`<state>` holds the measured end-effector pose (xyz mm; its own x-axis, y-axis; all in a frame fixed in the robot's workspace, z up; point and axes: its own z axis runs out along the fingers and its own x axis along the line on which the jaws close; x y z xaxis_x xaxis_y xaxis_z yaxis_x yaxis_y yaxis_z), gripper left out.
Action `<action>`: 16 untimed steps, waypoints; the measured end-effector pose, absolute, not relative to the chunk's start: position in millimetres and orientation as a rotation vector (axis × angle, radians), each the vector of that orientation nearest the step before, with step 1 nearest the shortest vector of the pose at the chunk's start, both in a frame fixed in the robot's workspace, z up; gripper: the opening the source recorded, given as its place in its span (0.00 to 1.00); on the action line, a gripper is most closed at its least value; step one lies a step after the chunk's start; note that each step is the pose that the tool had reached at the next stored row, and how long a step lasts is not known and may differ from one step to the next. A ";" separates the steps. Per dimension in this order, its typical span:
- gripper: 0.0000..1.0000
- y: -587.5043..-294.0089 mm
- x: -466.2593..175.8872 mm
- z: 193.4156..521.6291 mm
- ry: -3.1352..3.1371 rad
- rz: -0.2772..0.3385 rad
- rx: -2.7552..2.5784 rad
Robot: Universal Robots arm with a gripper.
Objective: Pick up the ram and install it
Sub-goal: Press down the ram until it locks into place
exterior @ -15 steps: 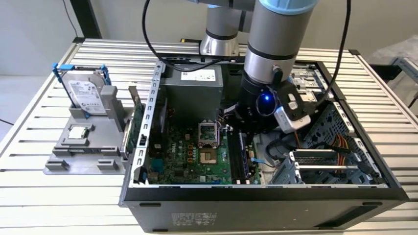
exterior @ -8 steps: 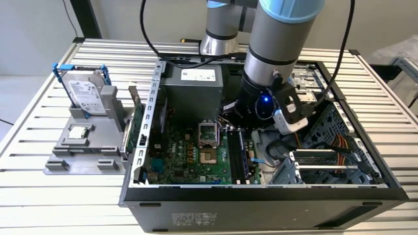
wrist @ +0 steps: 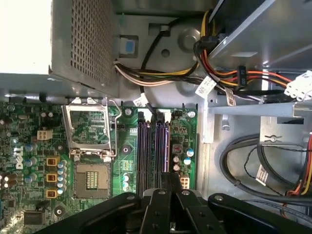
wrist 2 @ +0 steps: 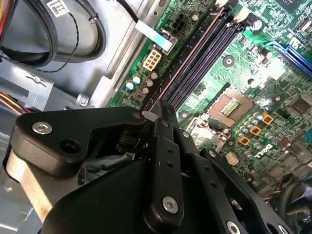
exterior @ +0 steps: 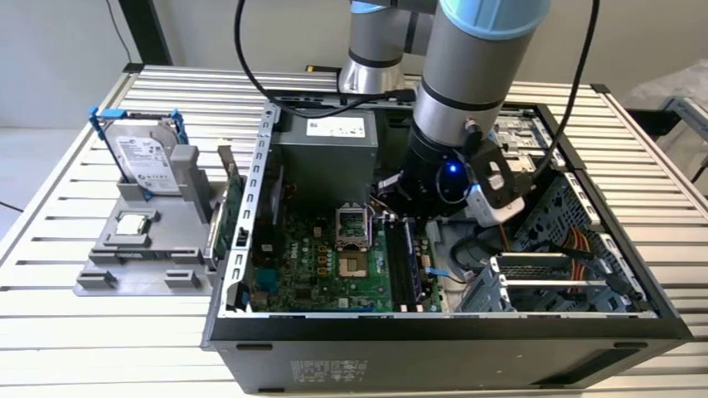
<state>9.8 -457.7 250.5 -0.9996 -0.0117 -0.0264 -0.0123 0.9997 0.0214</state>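
Gripper (wrist: 163,192) is hovering inside the case (exterior: 443,336), walls crowding close. Fingers are pinching the ram (wrist 2: 183,70) edge-down at the memory slots (wrist: 152,146).

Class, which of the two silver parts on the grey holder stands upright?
The silver hard drive with blue brackets, standing on edge; the small square silver-topped chip lies flat on the grey plastic holder.
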 end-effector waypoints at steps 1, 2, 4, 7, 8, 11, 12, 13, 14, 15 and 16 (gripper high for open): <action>0.00 -457.7 9.7 250.5 3.115 0.034 -0.025; 0.00 -457.8 9.8 250.5 3.115 0.034 -0.033; 0.00 -457.9 9.8 250.5 3.115 0.035 -0.051; 0.00 -458.0 9.8 250.5 3.114 0.035 -0.088; 0.00 -458.1 9.8 250.5 3.114 0.035 -0.100; 0.00 -458.4 9.8 250.5 3.113 0.036 -0.138; 0.00 -458.6 9.8 250.5 3.112 0.036 -0.152; 0.00 -458.8 9.8 250.5 3.112 0.036 -0.164; 0.00 -459.0 9.8 250.5 3.111 0.036 -0.175; 0.00 -459.1 9.8 250.5 3.111 0.037 -0.188; 0.00 -459.2 9.8 250.5 3.110 0.037 -0.199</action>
<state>9.8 -459.2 250.5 -0.9915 -0.1273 -0.0262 -0.1279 0.9915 0.0219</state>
